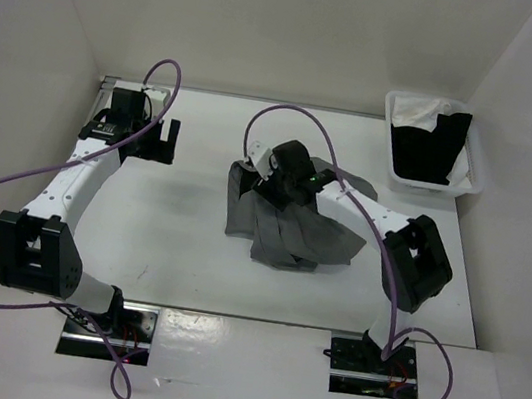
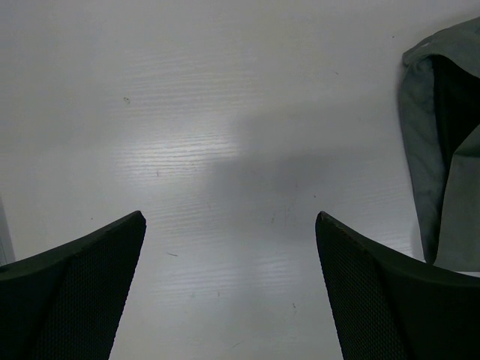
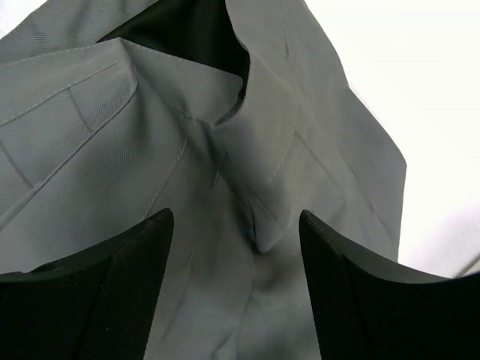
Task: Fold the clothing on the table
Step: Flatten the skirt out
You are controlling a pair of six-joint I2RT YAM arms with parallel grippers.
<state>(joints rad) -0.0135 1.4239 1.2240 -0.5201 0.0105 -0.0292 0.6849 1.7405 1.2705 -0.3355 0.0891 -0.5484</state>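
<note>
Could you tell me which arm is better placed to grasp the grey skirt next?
Right: the right hand hangs open directly over the skirt, while the left hand faces bare table beside it.

From high above the near edge, your top camera looked down over the whole table. Your left wrist camera faced that table from close up; the right sat closer still — all three caught the grey skirt.
</note>
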